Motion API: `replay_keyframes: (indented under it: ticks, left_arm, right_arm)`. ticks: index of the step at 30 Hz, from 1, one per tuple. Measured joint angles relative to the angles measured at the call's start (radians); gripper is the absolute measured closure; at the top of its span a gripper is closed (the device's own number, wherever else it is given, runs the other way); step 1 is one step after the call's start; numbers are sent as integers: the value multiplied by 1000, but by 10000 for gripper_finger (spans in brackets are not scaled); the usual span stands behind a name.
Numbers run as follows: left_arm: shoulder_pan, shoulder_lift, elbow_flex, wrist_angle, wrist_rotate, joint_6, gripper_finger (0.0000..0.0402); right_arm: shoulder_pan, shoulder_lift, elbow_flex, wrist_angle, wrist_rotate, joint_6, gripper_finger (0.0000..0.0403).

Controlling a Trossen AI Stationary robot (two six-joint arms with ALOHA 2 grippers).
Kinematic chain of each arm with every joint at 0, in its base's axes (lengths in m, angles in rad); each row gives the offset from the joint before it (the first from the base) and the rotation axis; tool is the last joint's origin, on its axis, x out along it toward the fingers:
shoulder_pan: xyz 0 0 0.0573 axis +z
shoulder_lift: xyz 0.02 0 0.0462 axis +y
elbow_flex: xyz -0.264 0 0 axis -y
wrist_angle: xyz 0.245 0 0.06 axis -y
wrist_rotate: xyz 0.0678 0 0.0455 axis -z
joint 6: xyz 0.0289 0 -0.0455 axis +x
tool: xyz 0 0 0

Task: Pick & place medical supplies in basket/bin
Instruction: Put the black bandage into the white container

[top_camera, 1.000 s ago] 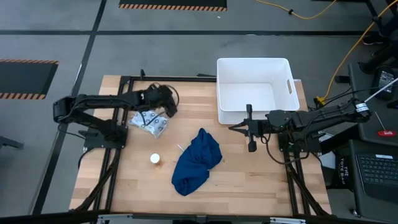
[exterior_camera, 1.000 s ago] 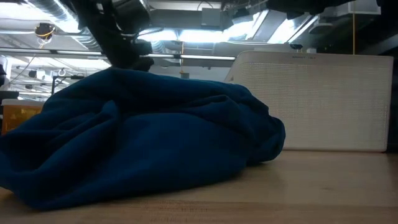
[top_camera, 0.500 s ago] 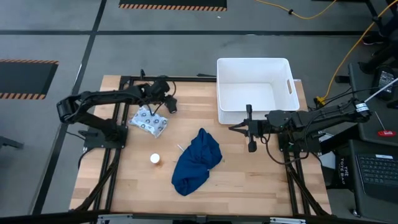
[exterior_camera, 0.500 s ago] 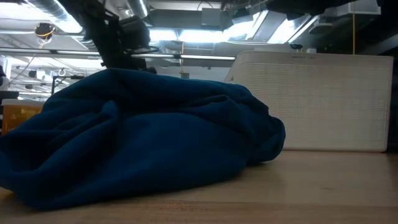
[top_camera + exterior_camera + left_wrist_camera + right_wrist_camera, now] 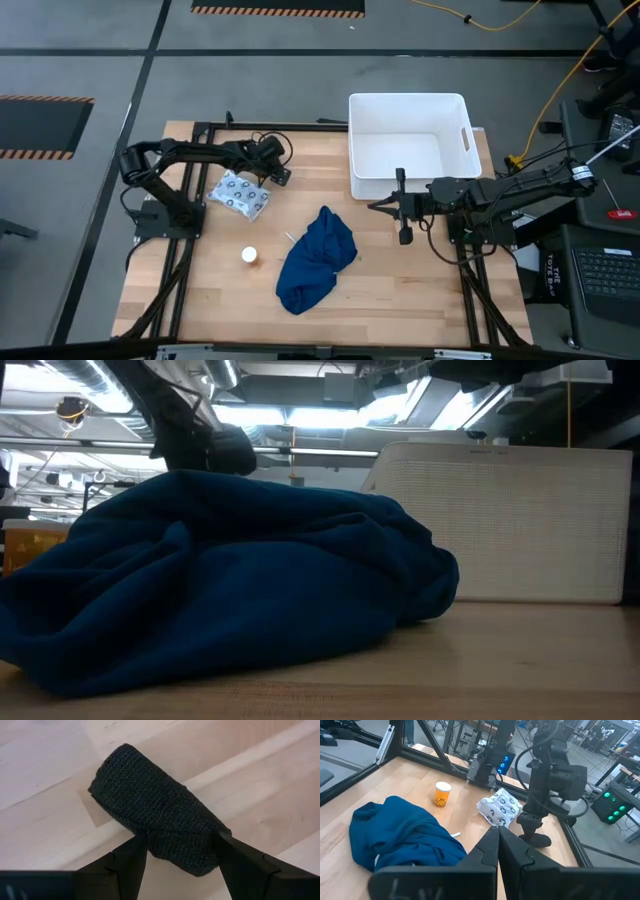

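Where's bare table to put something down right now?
Free: the front right corner, right of the blue cloth; the front left, beyond the white-orange item; the strip between packet and tub. Crowded: around the left gripper and black roll.

no readable text, labels or numbers except 'THE TOTE BAG' on the black bag at the right

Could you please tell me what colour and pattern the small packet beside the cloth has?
The packet is white with dark printed ring-like marks, clearest in the right wrist view.
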Motion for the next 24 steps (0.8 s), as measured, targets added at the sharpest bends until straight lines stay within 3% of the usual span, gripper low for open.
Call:
replay_keyframes:
  ticks: [14, 24]
  left_arm:
    - [16, 32, 2, 5, 52, 7, 178]
    - [15, 35, 1, 4, 57, -85, 178]
  right_arm:
    - [0, 0, 0, 0, 0, 0, 394]
    - [0, 0, 0, 0, 0, 0, 394]
